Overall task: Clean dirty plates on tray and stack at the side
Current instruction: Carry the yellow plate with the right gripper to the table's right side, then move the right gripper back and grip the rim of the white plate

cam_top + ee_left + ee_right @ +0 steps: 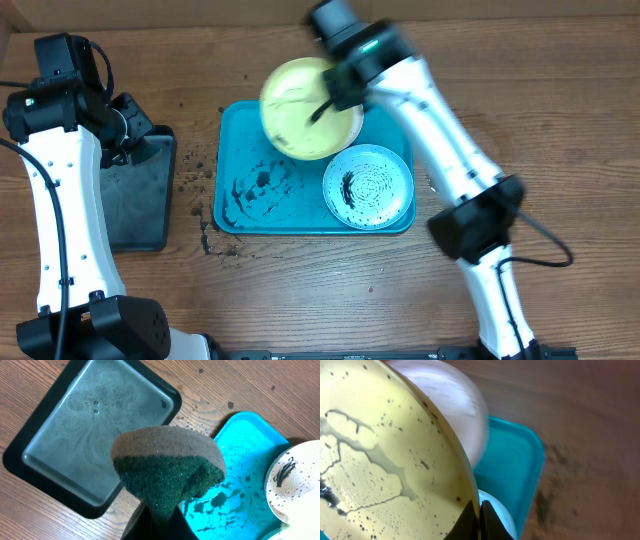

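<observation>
The yellow plate (300, 105) pinched in your right gripper (480, 512) hangs upper centre, right of the sponge (167, 470) clenched in your left gripper (155, 525).

Overhead looks down; close wrist views share the tray (300, 215).

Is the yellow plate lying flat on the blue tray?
No, the right gripper holds the yellow plate by its rim, up off the tray.
</observation>
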